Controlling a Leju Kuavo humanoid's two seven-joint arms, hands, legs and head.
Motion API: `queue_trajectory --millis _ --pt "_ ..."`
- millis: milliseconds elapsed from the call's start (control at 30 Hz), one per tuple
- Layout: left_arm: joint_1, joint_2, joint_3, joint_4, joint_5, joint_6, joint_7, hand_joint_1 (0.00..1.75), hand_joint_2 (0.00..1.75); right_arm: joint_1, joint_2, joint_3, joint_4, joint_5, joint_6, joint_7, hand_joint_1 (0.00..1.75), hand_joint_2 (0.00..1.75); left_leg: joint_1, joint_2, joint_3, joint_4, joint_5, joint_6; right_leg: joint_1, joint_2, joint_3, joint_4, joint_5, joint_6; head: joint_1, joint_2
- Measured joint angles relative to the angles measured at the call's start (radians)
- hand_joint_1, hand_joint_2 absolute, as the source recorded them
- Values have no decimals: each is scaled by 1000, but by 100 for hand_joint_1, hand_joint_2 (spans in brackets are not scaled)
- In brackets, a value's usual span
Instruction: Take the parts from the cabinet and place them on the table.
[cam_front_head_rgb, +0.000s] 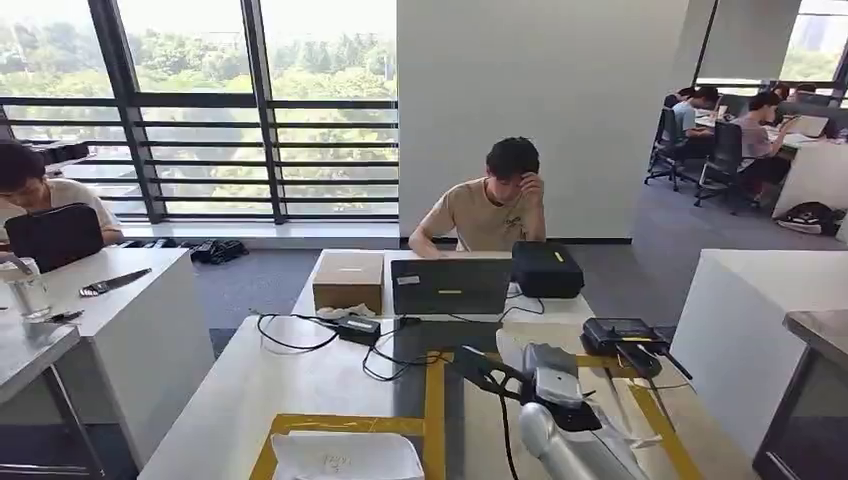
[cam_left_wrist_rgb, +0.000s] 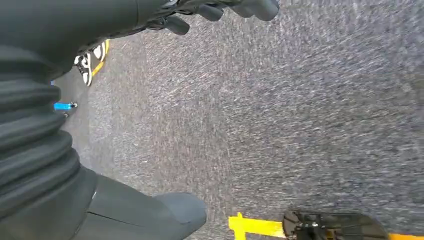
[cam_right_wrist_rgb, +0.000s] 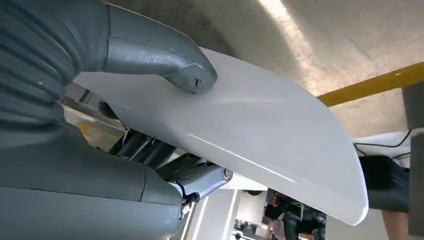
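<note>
Right hand (cam_right_wrist_rgb: 150, 150): grips white part (cam_right_wrist_rgb: 260, 135). Left hand (cam_left_wrist_rgb: 220, 10): probably empty, curled. Lower level onto table (cam_front_head_rgb: 300, 390), lower centre.

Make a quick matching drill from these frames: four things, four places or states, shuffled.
Things:
1. white part
2. cardboard box
3. laptop
4. left hand

Places/states:
A. in front of the seated person
B. held by the right hand
C. hanging over grey carpet
D. on the table, left of the laptop

Pairs: 1-B, 2-D, 3-A, 4-C
</note>
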Motion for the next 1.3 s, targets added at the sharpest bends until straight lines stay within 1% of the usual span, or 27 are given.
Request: queue_trajectory --millis 33,67,100,133,167,200,233,367,500,600,633,667,700,767,800,833,867,900,933,967,1000,1033,1067,1167,1200,1233,1300 --pt "-2 0 0 0 -2 0 8 0 175 0 0 0 0 1 2 -3 0 0 -4 0 5 7 -7 -6 5 -1 1 -33 11 -4 -1 0" --pt "-3 0 -1 0 -3 1 18 0 175 -1 1 0 1 2 6 -5 0 0 -4 -5 3 4 -12 -14 9 -2 4 -25 -24 -9 -1 0" --pt "-3 0 -1 0 -6 1 24 0 175 0 3 0 1 2 8 -6 0 0 -3 -4 7 1 -17 -22 10 0 11 -30 3 -16 -1 0" --pt "2 0 -1 0 -6 2 29 0 0 1 6 0 1 4 7 -9 0 0 -5 -4 1 12 -11 -26 6 0 22 -37 14 -21 -3 0" --pt "3 3 0 0 -3 4 30 0 0 0 8 0 2 7 7 -13 0 0 -7 -1 15 3 -21 0 6 2 24 -38 13 -11 -3 0" --pt "2 5 0 0 8 10 35 0 0 -1 11 0 2 8 7 -17 0 0 -6 1 24 -2 -27 9 10 3 24 -36 10 -19 -7 0" --pt "2 5 0 0 11 15 40 0 0 0 14 0 2 9 7 -21 0 0 -5 2 26 -5 -27 4 11 4 26 -36 8 -22 -4 0" --pt "2 8 0 0 18 17 48 0 0 5 22 0 2 13 3 -34 0 0 -5 3 35 -18 -28 1 11 5 27 -36 2 -31 -6 0" --pt "4 10 3 0 27 18 49 0 0 5 28 0 2 10 -23 -55 0 0 -4 3 37 -25 -27 -14 11 5 27 -35 1 -33 -7 0" --pt "6 14 3 0 27 18 55 0 0 0 42 -12 -1 -2 -72 -102 0 0 -12 4 34 -22 -25 -1 2 5 31 -42 9 -24 -9 0" --pt "6 13 3 0 27 18 55 0 0 -5 48 -19 -5 -10 -93 -124 0 0 -11 5 45 -42 -10 6 8 8 36 -52 15 -20 -10 0" --pt "5 10 4 0 27 18 55 0 0 -7 48 -27 -13 -18 -114 -148 0 0 5 13 60 -67 6 -3 7 6 34 -46 3 -20 -9 0" --pt "5 10 4 0 27 19 55 0 0 -17 50 -34 -18 -22 -129 -168 0 0 6 12 60 -75 13 2 8 5 20 -17 -28 -15 -7 0" --pt "8 10 7 0 28 24 55 0 0 -25 58 -50 -28 -45 -176 -224 0 0 9 16 57 -74 15 2 -2 4 -42 133 -107 -2 -6 0" --pt "10 10 8 0 30 27 55 0 0 -22 64 -60 -39 -61 -202 -261 0 0 12 16 56 -72 15 2 -8 4 -73 209 -135 5 -5 0" --pt "13 9 10 0 32 28 55 0 0 -20 70 -71 -51 -74 -224 -289 0 0 15 16 53 -69 15 -1 -14 3 -89 250 -138 13 -5 0" --pt "16 8 10 0 35 30 55 0 0 -18 73 -81 -73 -87 -249 -315 0 0 21 16 51 -64 12 -7 -20 1 -83 240 -119 21 -5 0" --pt "20 7 11 0 36 32 54 0 0 -19 80 -90 -99 -97 -263 -330 0 0 29 16 48 -55 7 -17 -28 -2 -52 187 -82 31 -5 0" --pt "22 5 11 1 37 33 54 0 0 -19 85 -97 -132 -117 -285 -348 0 0 37 16 43 -42 -1 -30 -37 -6 -5 101 -39 43 -4 0" --pt "22 5 12 1 37 34 53 0 0 -15 90 -102 -166 -136 -307 -368 0 0 45 16 37 -24 -10 -44 -46 -11 41 14 -13 55 -4 0" --pt "22 12 13 -1 38 36 51 0 0 -9 90 -108 -206 -151 -327 -381 0 0 43 13 19 -10 -17 -57 -32 -5 61 2 -50 59 -1 0" --pt "21 9 17 0 38 37 50 0 0 4 99 -110 -254 -171 -339 -390 0 0 39 12 17 3 -22 -65 -31 2 43 22 -37 33 -5 0" --pt "22 8 22 0 39 39 47 0 0 21 98 -115 -297 -193 -352 -399 0 0 40 10 15 13 -25 -71 -36 2 43 13 -56 21 -5 0" --pt "33 6 27 1 39 45 42 0 0 84 98 -126 -460 -299 -388 -455 0 0 45 6 7 15 -26 -88 -34 3 31 22 -51 -11 -8 0" --pt "36 6 28 1 40 45 40 0 0 103 98 -126 -517 -323 -391 -465 0 0 44 10 -6 44 -59 -83 -33 2 29 21 -47 -18 -9 0" --pt "36 6 29 1 40 46 40 0 0 119 97 -126 -565 -353 -390 -478 0 0 42 9 -27 101 -100 -80 -32 2 25 20 -44 -23 -11 0" --pt "37 6 32 1 42 48 38 0 0 174 95 -127 -680 -482 -360 -528 0 0 33 9 -82 248 -178 -75 -24 0 17 20 -38 -31 -12 0"
